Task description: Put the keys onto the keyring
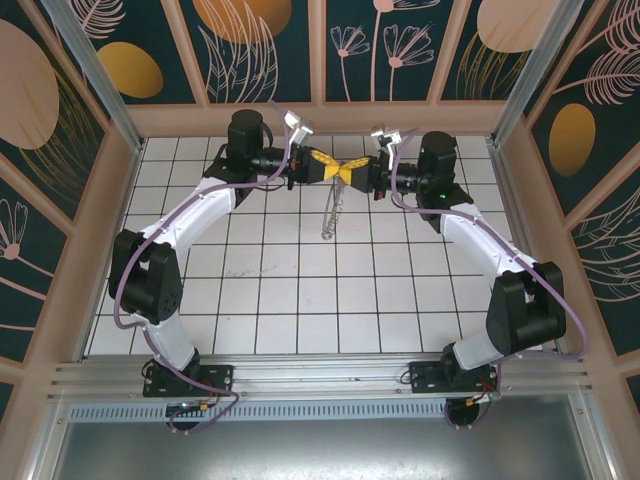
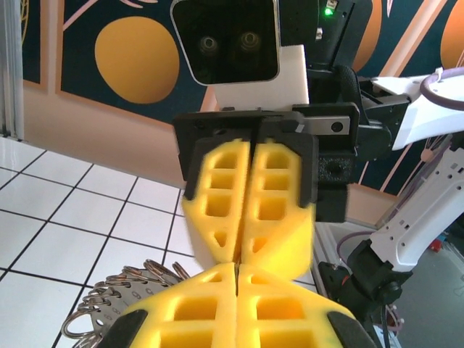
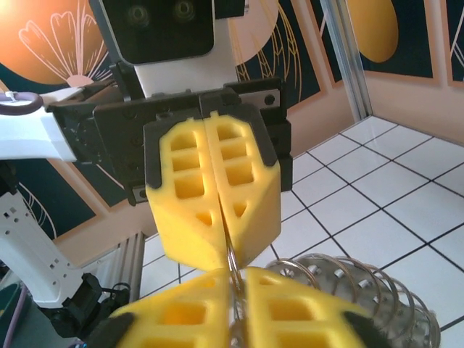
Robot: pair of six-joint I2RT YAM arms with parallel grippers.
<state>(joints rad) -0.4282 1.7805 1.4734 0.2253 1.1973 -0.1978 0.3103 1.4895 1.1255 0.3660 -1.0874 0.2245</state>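
Observation:
My two grippers meet tip to tip above the far middle of the table. The left gripper (image 1: 336,169) and the right gripper (image 1: 347,172) are both shut, yellow pads pressed together. A thin metal wire of the keyring (image 3: 233,255) runs from between the left gripper's pads (image 3: 217,225) into my right gripper (image 3: 236,281). The rest of the keyring (image 1: 333,212) hangs below the tips as a grey chain-like strand. Its bunched metal loops (image 2: 119,297) sit low left of my left gripper (image 2: 238,274). The lilac-pink key is hidden.
White tiled floor (image 1: 300,290) lies under both arms. Patterned walls and a metal frame (image 1: 320,118) close the far side just behind the grippers. Purple cables (image 1: 400,185) loop beside the right wrist.

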